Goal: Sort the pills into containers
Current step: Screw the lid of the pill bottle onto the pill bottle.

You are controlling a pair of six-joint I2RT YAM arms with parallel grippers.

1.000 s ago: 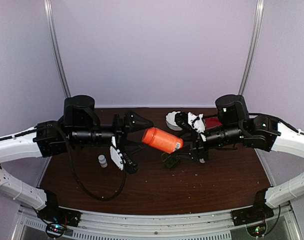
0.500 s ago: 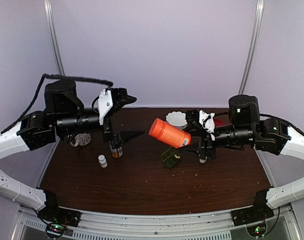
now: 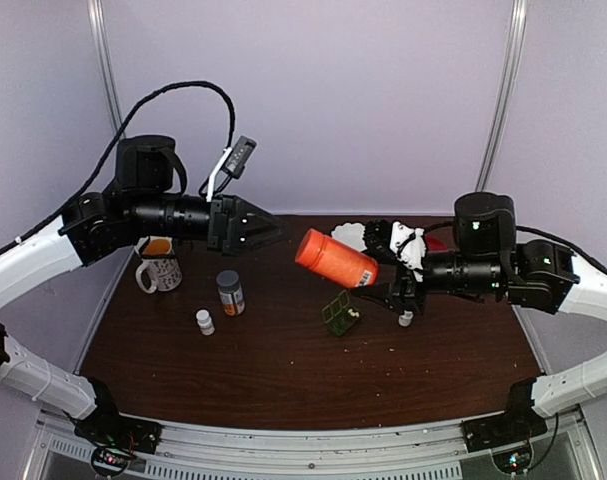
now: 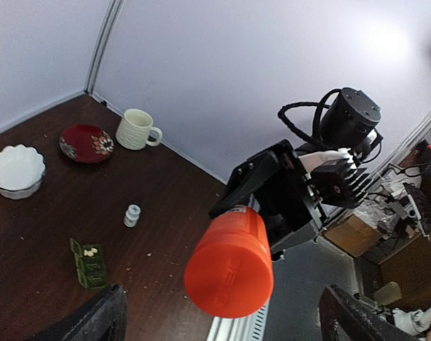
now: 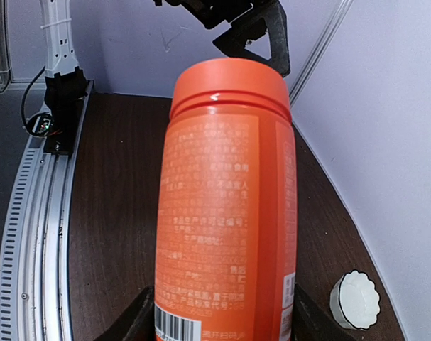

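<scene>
Right gripper point(image 3: 381, 272) clamps one smooth orange cylindrical bottle point(image 3: 333, 258). Left gripper point(image 3: 265, 228) gapes wide, empty. One green three-cell box point(image 4: 93, 271), pills point(image 4: 91, 251) in an end cell.

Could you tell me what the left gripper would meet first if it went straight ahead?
Most likely the capped end of the orange bottle held by the right gripper; depth is unclear.

An orange bottle point(image 4: 229, 268) looms above the open green pill box point(image 4: 88, 262).
</scene>
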